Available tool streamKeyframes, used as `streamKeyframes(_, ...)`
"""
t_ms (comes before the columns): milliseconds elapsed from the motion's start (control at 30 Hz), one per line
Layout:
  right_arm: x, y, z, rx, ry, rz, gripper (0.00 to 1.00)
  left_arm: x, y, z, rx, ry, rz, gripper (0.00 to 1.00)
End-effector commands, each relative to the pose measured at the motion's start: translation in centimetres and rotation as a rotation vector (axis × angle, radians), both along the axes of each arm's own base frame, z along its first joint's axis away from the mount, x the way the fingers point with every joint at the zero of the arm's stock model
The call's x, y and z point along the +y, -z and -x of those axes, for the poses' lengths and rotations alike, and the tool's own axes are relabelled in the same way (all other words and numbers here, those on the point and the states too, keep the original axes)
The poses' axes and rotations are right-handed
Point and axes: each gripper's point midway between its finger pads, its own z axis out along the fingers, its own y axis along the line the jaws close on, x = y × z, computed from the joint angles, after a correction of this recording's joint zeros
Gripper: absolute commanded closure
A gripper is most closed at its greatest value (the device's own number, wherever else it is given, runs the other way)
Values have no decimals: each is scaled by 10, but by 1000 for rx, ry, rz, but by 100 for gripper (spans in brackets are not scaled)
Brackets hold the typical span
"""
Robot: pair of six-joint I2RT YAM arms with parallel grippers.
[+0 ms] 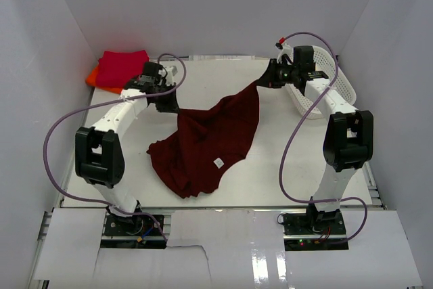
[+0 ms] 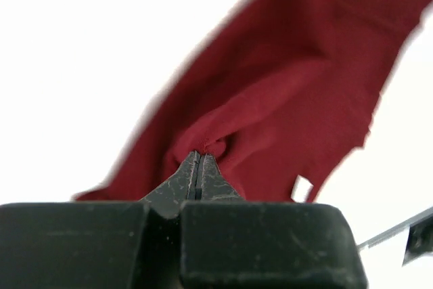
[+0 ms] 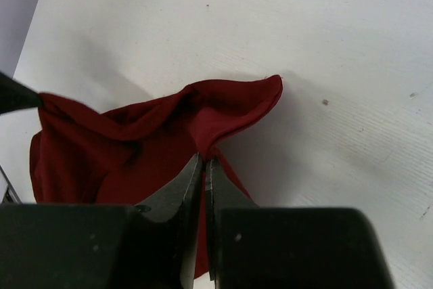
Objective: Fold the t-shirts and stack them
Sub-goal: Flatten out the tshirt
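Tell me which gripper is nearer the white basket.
Right. The right gripper, pinching the maroon t-shirt, is beside the basket; the left gripper holds the shirt's other end, far across the table.

Dark maroon t-shirt (image 1: 210,137) with white label (image 1: 218,162); crimson-red t-shirt (image 1: 122,67); orange t-shirt (image 1: 90,77); white mesh basket (image 1: 340,78); white table (image 1: 284,167)

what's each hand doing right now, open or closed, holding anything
left hand: closed, pinching an edge of the maroon shirt
right hand: closed, pinching another part of the same maroon shirt
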Motion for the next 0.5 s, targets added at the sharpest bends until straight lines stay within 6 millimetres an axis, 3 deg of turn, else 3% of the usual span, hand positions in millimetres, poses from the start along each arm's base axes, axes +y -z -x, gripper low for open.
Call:
streamKeyframes(0,-6,-6,-3,-33,14,8,92,24,11,-27,25,-63,81,100)
streamKeyframes(300,-8,0,-5,-25,17,16,92,83,40,-74,45,-260,10,100)
streamKeyframes(467,-9,1,-5,-26,17,18,92,101,57,-86,103,-337,20,78)
